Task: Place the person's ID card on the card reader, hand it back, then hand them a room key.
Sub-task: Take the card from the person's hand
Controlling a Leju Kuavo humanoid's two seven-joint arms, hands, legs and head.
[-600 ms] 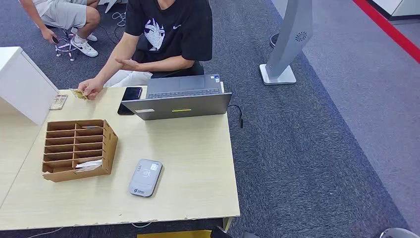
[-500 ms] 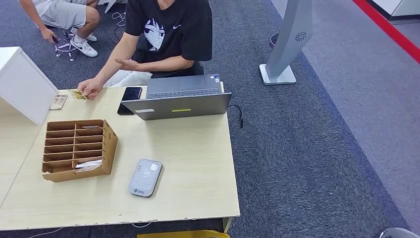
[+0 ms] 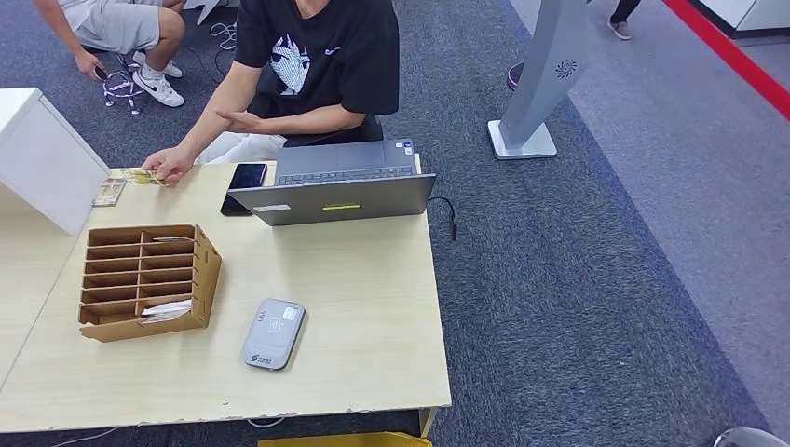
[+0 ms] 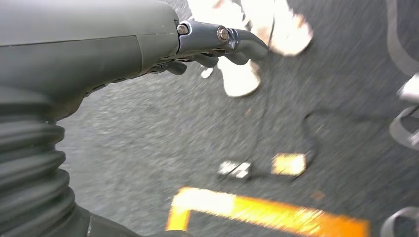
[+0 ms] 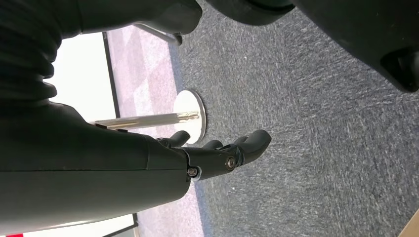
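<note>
A person in a black shirt sits behind the table and holds a yellowish ID card (image 3: 140, 176) flat at the far left edge with one hand (image 3: 170, 164). The grey card reader (image 3: 274, 333) lies near the table's front edge. A wooden slotted key rack (image 3: 149, 279) stands left of it, with a white card (image 3: 168, 308) in a lower slot. My left hand (image 4: 217, 44) hangs over the carpet, fingers loosely extended, holding nothing. My right hand (image 5: 222, 153) also hangs over the carpet, fingers apart and empty.
An open grey laptop (image 3: 335, 184) and a black phone (image 3: 245, 186) sit at the table's far side. A white box (image 3: 42, 158) stands at the far left with a small card (image 3: 109, 192) beside it. A grey kiosk stand (image 3: 540, 84) rises to the right on the carpet.
The person's hand has slid the ID card a little to the left along the table's far edge. My arms have stayed low.
</note>
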